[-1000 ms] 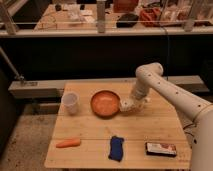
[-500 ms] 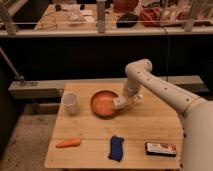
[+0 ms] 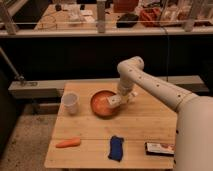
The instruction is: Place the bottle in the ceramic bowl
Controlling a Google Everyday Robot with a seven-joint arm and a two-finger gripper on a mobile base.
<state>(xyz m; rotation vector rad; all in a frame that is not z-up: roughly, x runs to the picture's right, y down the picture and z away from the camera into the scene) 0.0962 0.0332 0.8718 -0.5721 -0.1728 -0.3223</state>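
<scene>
One gripper (image 3: 119,99) holds the bottle (image 3: 114,101) over the ceramic bowl (image 3: 102,106).

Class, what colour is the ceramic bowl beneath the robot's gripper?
Orange-brown, seen in the camera view: the ceramic bowl sits under the gripper.

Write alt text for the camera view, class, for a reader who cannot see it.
The end effector holds the bottle over the right rim of the bowl on a wooden table. A cup stands left of it; a carrot, blue cloth and dark box lie nearer the front.
</scene>
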